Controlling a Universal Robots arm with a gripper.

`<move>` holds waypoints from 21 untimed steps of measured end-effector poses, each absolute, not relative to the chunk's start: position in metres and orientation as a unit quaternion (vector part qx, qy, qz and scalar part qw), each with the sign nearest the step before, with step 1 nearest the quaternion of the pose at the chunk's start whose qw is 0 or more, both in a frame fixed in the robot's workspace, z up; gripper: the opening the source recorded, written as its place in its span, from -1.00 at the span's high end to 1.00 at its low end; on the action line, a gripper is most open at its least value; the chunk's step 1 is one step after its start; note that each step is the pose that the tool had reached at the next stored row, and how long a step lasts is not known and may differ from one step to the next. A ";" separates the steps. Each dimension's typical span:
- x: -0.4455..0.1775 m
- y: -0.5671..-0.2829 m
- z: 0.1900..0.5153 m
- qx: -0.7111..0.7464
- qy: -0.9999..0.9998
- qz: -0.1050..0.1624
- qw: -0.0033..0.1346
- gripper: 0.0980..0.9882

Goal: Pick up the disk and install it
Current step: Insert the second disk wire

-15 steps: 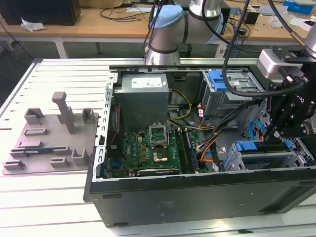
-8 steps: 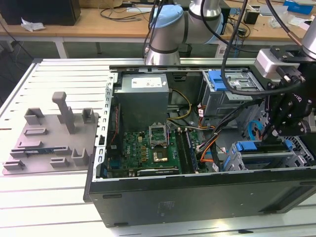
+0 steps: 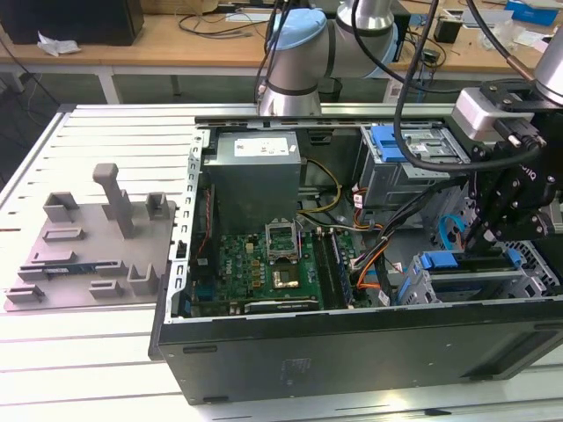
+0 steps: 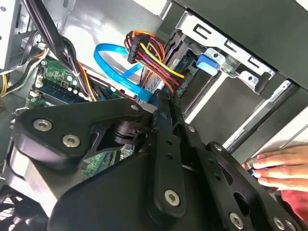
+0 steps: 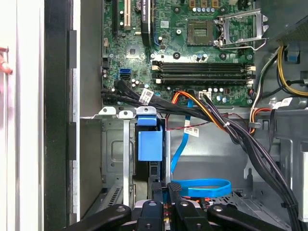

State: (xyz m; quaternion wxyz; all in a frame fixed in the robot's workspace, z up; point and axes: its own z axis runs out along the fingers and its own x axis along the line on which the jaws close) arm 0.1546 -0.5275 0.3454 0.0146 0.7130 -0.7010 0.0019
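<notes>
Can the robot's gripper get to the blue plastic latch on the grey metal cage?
Probably yes. In the first wrist view the gripper sits near the blue plastic latch, nothing between; a blue flat cable loops beside.

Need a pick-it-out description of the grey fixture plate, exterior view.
Find the open computer case on the white slatted table. Beside it, toward the exterior view's left, the grey fixture plate lies flat on the table. It alone is grey plastic with upright posts, no cables.

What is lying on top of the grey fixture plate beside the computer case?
On the fixture plate, only its own upright posts and low blocks are visible, plus a thin bluish strip. Anything behind the posts is hidden.
</notes>
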 end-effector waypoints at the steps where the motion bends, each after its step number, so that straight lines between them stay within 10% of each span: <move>1: 0.154 -0.527 0.345 0.714 -0.700 0.002 0.015 0.86; 21: 0.154 -0.534 0.349 0.713 -0.701 0.002 0.015 0.86</move>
